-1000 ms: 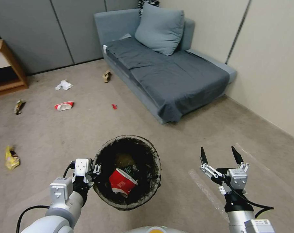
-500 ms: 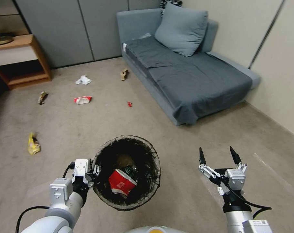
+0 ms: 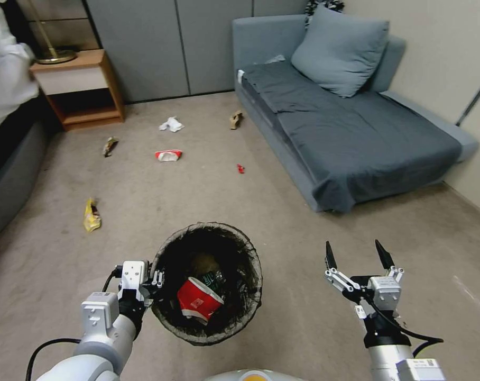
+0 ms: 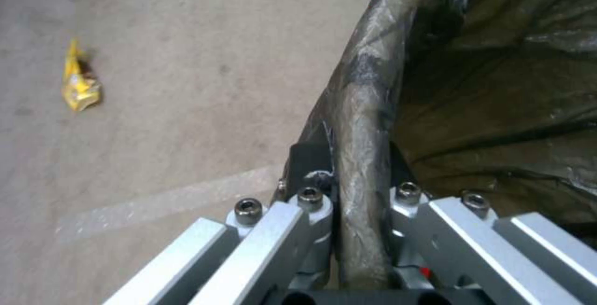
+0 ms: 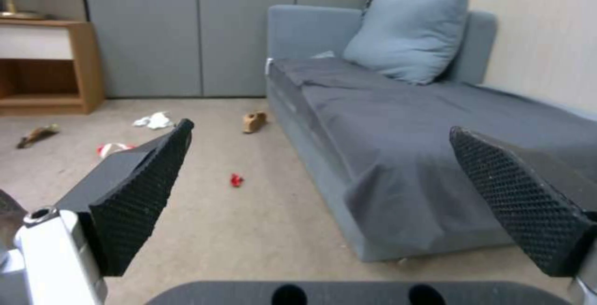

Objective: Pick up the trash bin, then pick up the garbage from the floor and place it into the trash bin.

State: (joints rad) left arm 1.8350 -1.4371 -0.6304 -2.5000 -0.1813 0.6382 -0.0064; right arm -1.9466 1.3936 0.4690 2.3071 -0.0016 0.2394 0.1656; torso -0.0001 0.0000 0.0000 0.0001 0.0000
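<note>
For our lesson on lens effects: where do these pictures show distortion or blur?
Head view: wide-angle, wall seams splay outward behind the sofa. Left wrist view: the trash bin rim and the left gripper look soft. Right wrist view: the right gripper looms large.

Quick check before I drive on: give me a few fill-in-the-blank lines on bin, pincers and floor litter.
1. The left pincer is shut on the trash bin's ____.
2. The right pincer is ____ and holds nothing.
3. Inside the bin lies a crumpled ____ cup.
4. The yellow wrapper lies on the robot's ____ side.

Missing: rim; open; red; left
</note>
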